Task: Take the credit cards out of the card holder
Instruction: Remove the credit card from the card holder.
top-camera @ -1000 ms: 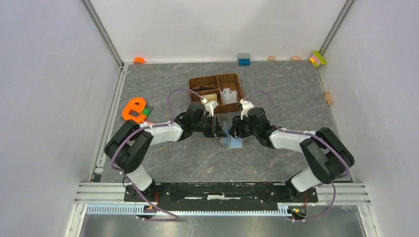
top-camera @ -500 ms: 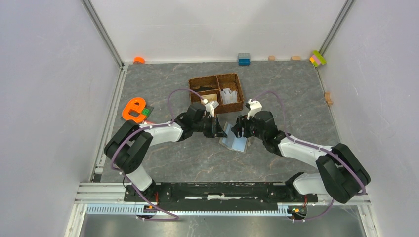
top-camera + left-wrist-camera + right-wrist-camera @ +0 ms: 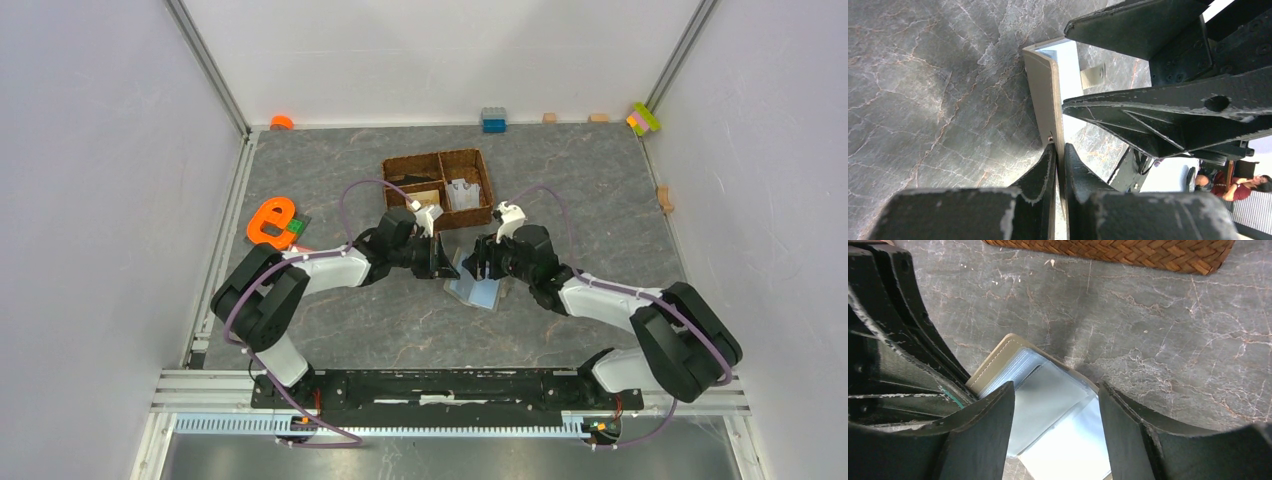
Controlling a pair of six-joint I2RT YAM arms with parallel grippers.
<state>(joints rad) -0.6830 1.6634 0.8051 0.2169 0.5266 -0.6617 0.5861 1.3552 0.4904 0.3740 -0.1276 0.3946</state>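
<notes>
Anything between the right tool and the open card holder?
Nothing visible. The right tool is open right over the card holder, above its clear inner sleeves. The left tool only pinches its raised cover at the side.

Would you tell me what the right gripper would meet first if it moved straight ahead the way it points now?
Most likely the card holder: its open silvery inside lies between the open jaws, directly ahead; depth is uncertain.

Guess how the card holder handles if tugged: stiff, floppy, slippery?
Likely bends only at its fold: the card holder stands open, one flap pinched in the left gripper. Probably light, since that thin pinch holds the flap up. The shiny inner sleeves look slippery.
</notes>
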